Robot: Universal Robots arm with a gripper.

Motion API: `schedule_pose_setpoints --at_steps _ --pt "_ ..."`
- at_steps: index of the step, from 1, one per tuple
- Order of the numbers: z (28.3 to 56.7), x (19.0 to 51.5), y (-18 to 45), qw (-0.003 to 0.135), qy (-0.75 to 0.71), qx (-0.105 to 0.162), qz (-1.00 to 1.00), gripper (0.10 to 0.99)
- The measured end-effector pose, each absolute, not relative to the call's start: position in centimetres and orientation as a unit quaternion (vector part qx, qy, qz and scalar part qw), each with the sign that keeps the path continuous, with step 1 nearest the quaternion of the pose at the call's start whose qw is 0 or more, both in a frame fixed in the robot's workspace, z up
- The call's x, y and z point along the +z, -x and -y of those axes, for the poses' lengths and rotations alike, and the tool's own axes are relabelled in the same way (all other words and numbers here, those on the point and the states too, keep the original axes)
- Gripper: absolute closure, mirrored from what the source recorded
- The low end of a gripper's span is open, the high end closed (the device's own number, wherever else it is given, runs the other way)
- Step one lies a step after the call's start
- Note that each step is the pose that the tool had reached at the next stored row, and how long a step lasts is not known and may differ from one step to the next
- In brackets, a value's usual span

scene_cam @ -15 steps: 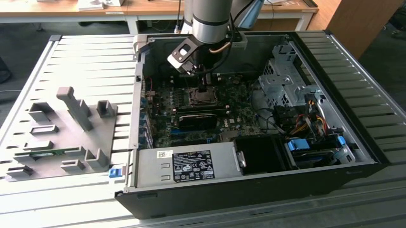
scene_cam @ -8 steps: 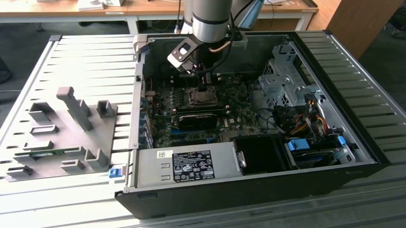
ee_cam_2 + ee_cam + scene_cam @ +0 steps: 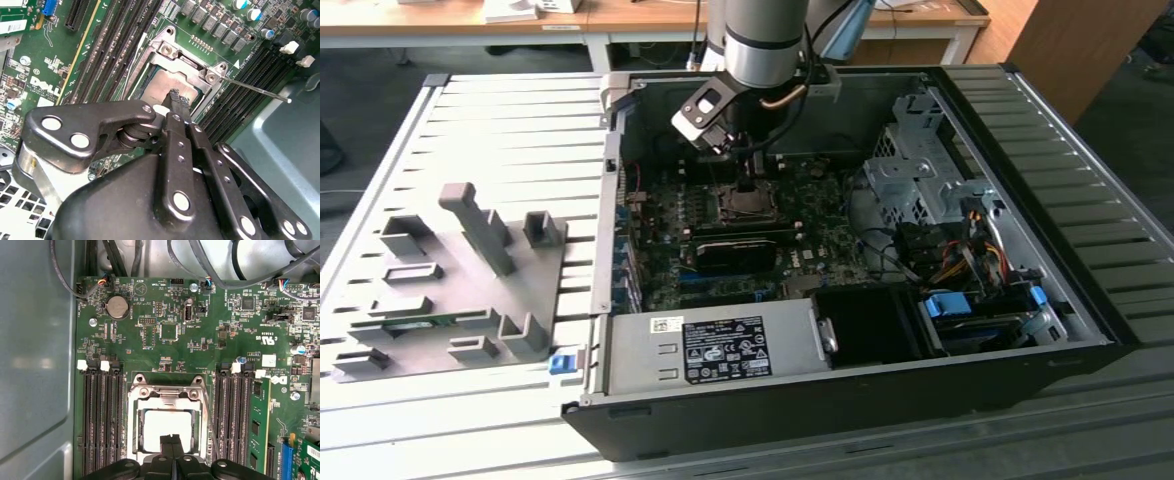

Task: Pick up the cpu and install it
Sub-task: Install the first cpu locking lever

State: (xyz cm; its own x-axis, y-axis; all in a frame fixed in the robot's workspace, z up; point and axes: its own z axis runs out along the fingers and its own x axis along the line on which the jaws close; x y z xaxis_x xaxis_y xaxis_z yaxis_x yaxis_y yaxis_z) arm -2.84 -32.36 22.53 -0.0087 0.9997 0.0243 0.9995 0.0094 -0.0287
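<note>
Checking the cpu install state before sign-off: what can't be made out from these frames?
- cpu edge nearest the camera: covered by the gripper in the first wrist view, so full seating is unconfirmed.
- Contact between gripper and cpu: unclear in the second wrist view.
- Socket in the exterior view: too small, partly behind the arm.

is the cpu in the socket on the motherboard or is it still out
In. The cpu lies flat inside the socket's metal frame in both wrist views, with the gripper shut just above it, fingertips together.
</note>
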Motion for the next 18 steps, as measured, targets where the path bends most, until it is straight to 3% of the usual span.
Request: schedule_pose_setpoints --at_steps 18 --pt "32.3 25.4 2.8 0.019 0.704 0.001 0.71 0.98"
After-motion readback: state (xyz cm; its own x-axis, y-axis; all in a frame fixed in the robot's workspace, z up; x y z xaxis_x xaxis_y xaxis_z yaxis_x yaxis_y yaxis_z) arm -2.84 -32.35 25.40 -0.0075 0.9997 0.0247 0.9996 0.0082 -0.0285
